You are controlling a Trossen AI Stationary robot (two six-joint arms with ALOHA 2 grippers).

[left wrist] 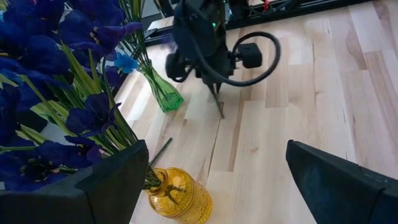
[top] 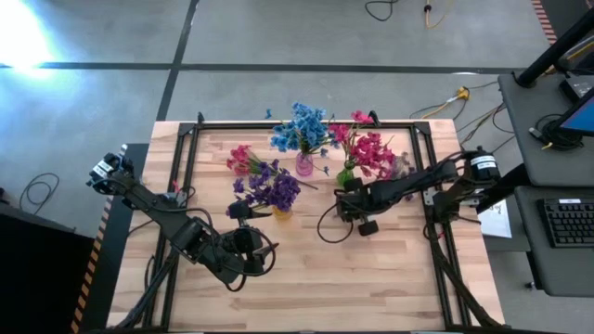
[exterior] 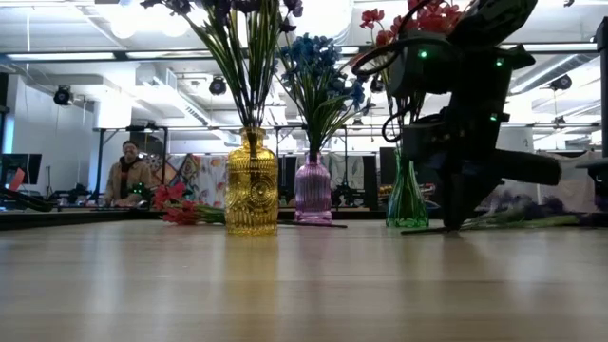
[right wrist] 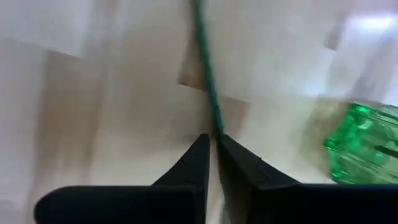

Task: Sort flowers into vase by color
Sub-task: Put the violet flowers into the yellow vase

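- We see the right gripper (top: 351, 211) low over the pale wooden counter (top: 408, 278), its jaws pressed together and pinching a thin green stem (right wrist: 208, 81) of one artificial flower.
- From the right wrist view, the stem runs away from the jaw tips along the counter, so its long axis is roughly square to the fingers; which colour bloom it carries we cannot tell.
- The clear green glass vase (top: 345, 176), ribbed and flared at the base, stands just beside the gripper at about 12 o'clock and holds the red-pink sprigs (top: 369, 148).
- The amber embossed glass vase (exterior: 251, 185) with purple blooms (top: 272, 188) sits at 9 o'clock from the right gripper; the pink glass vase (exterior: 313, 190) with bright blue blooms (top: 302, 128) lies at 11 o'clock.
- A loose red-pink sprig (top: 243, 160) lies flat on the counter beyond the amber vase.
- The left gripper (top: 243, 211) waits near the amber vase, jaws spread wide, holding nothing.
- We judge the right arm the one working; the pinched stem needs lifting and tipping upright before it enters a neck.
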